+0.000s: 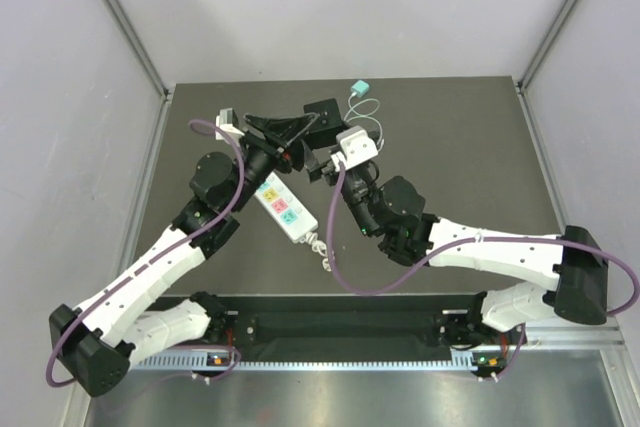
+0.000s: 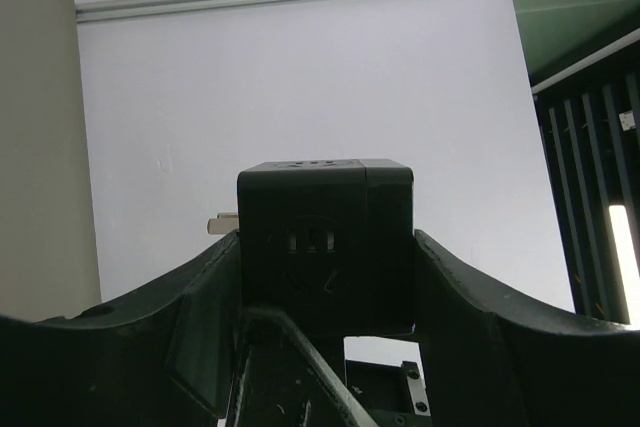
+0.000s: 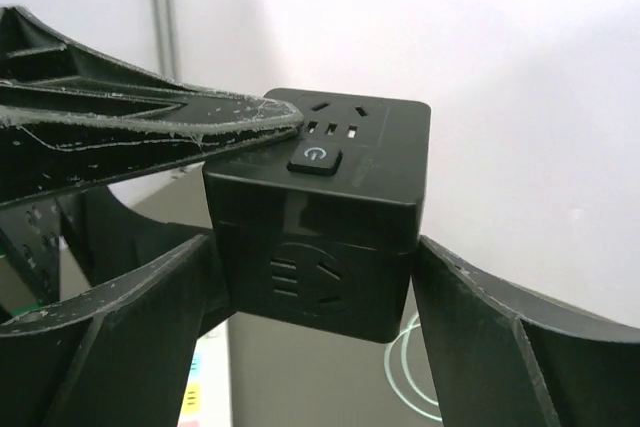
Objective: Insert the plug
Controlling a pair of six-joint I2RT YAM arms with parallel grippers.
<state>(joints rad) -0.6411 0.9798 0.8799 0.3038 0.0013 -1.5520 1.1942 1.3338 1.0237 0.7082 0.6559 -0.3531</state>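
One item: black plastic cube plug (image 2: 325, 202), aloft.
Left hand (image 2: 327, 257): clamped on it.
Right hand (image 3: 318, 257): straddling it (grip uncertain).
Pending: insertion into white oblong power strip (image 1: 285, 209).

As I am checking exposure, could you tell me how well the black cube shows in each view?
Left wrist view: black cube backlit, nearly silhouetted against the white wall. Right wrist view: better lit, its button crisp. Top view: small, dark, sockets unreadable.

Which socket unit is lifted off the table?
The black cube, held in the left end effector; the white strip lies on the table.
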